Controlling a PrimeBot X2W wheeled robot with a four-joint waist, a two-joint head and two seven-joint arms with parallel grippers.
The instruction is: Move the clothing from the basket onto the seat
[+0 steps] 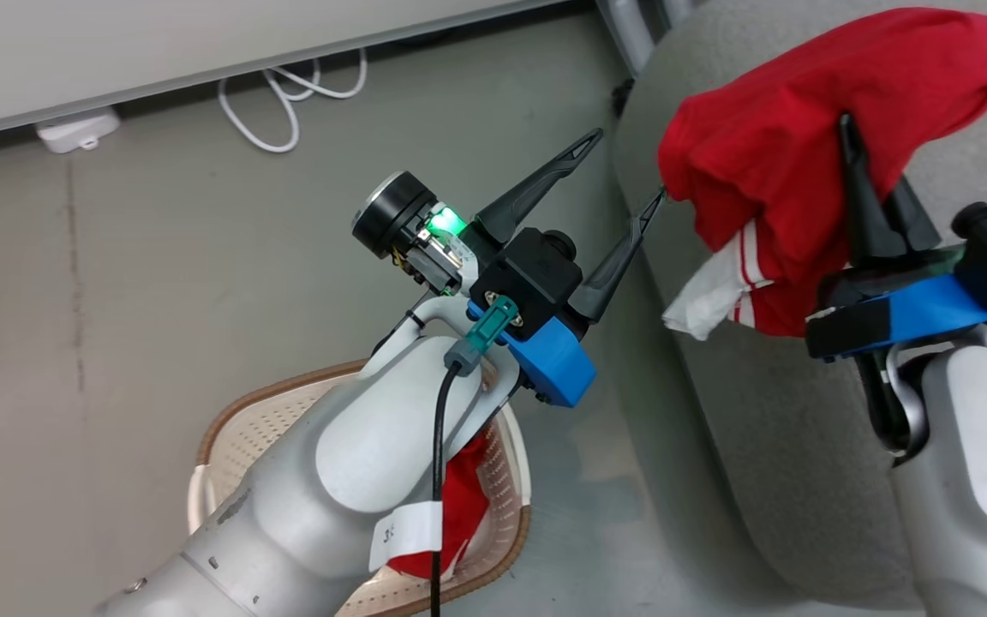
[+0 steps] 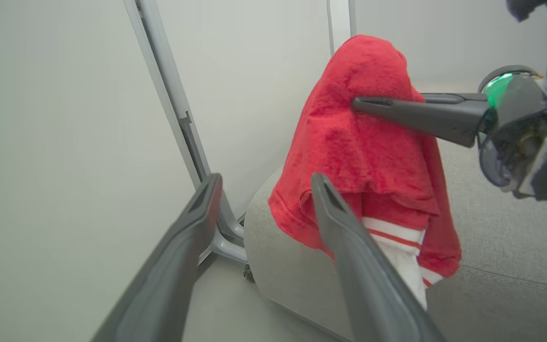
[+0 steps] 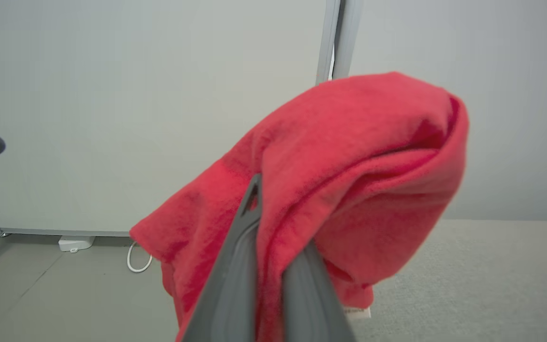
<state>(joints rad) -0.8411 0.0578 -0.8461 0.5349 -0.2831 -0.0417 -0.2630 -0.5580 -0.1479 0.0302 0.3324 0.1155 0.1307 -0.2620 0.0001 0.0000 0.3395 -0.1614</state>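
My right gripper [image 1: 870, 180] is shut on a red garment [image 1: 810, 128] with white trim, holding it up above the grey seat [image 1: 759, 428]. The cloth drapes over its fingers [image 3: 242, 247] and hangs down, one fingertip in plain view on top of it. The same garment [image 2: 359, 142] hangs over the seat's [image 2: 501, 247] edge in the left wrist view. My left gripper [image 1: 622, 171] is open and holds nothing, its tips just left of the hanging cloth; left gripper [image 2: 266, 180] has wide-spread jaws. Below my left forearm stands the basket [image 1: 228, 420] with a second red garment [image 1: 463, 501] inside.
A white cable [image 1: 288, 103] and a white plug box [image 1: 78, 128] lie on the grey floor by the wall. A grey metal post [image 2: 178, 109] stands behind the seat's corner. Bare floor lies between basket and seat.
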